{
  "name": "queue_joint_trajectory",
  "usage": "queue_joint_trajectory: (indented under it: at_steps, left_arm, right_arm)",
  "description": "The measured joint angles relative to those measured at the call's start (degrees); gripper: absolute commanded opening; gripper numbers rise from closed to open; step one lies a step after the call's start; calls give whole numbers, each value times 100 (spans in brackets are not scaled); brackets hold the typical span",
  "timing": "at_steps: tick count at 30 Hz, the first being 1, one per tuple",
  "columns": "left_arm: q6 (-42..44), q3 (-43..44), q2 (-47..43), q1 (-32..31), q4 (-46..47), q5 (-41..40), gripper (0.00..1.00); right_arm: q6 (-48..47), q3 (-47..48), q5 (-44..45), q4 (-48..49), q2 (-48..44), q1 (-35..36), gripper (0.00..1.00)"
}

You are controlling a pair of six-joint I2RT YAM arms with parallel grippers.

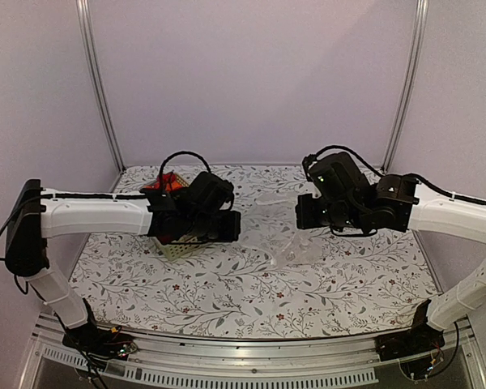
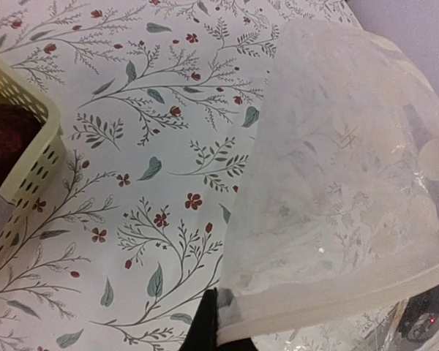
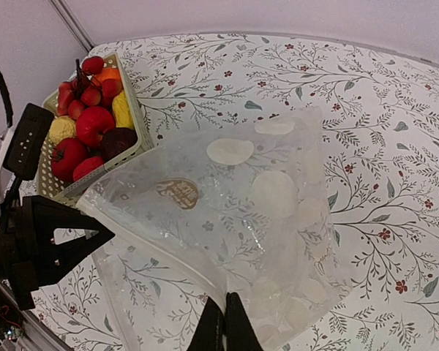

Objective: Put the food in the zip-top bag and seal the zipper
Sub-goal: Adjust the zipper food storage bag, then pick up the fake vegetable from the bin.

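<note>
The clear zip-top bag hangs open above the floral tablecloth, stretched between both grippers. My left gripper is shut on one end of the whitish zipper. My right gripper is shut on the bag's mouth edge at the other side. From above, the left gripper and right gripper face each other with the bag sagging between them. The food lies in the basket: red fruits, a dark maroon one and yellow ones. No food shows inside the bag.
The pale green perforated basket stands at the back left, right beside the bag's mouth; its corner is near the left gripper. Metal frame posts and purple walls close the back and sides.
</note>
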Motion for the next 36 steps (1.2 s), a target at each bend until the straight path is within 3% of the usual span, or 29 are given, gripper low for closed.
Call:
queue_joint_trajectory:
  at_steps: [4, 12, 14, 18, 24, 36]
  left_arm:
    - [214, 101, 85, -35, -35, -17, 20]
    - [756, -2, -201, -52, 22, 61, 80]
    - [844, -188, -518, -57, 107, 83, 90]
    - [1075, -570, -1362, -63, 197, 66, 98]
    - [1119, -673, -2347, 160, -52, -319, 99]
    - [1259, -673, -2227, 2087, -1008, -422, 100]
  right_arm:
    - [2, -2, -155, 9, -61, 0, 0]
    - [48, -59, -304, 125, -175, 0, 0]
    - [74, -76, -306, 133, -175, 0, 0]
    - [118, -101, -306, 140, -177, 0, 0]
    - [160, -101, -352, 179, -177, 0, 0]
    - [306, -168, -643, 348, -190, 0, 0]
